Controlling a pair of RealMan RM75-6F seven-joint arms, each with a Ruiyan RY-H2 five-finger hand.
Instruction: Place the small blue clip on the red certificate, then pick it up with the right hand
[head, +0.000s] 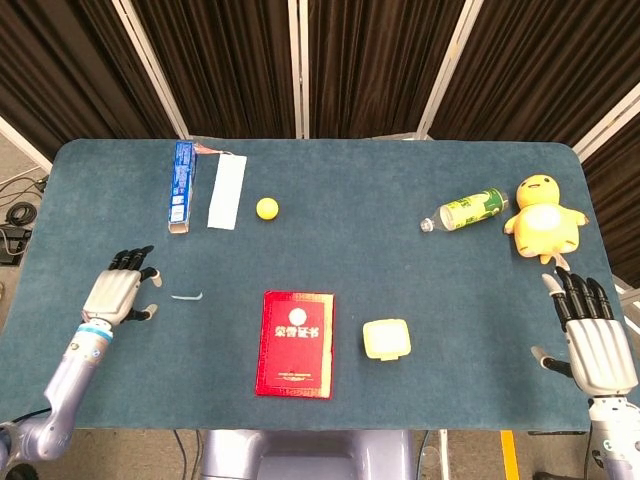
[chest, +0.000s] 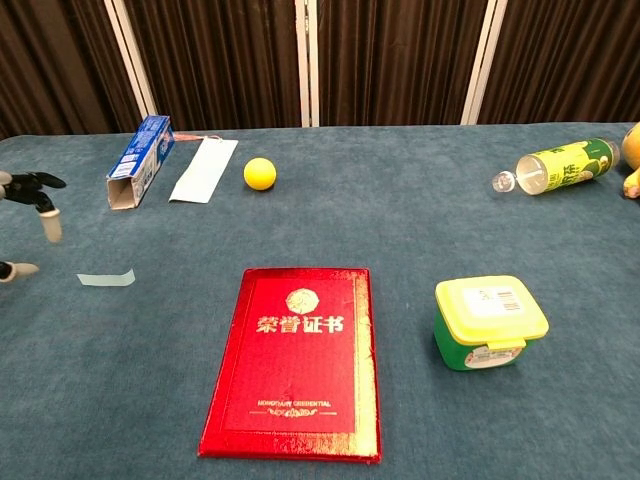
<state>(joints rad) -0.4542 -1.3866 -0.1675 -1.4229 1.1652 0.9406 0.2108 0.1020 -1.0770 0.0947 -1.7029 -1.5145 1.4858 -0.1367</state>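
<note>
The small blue clip (head: 186, 296) (chest: 106, 279) stands on its edge on the blue table cloth, left of the red certificate (head: 295, 343) (chest: 297, 360). My left hand (head: 120, 286) hovers just left of the clip with its fingers spread and holds nothing; in the chest view only its fingertips (chest: 30, 185) show at the left edge. My right hand (head: 591, 336) is at the table's right front edge, fingers spread and empty, far from the certificate.
A yellow-lidded green box (head: 386, 339) (chest: 490, 322) sits right of the certificate. At the back are a blue carton (head: 182, 185), a white card (head: 227, 191) and a yellow ball (head: 267, 208). A green bottle (head: 467, 210) and yellow plush duck (head: 543, 217) lie back right.
</note>
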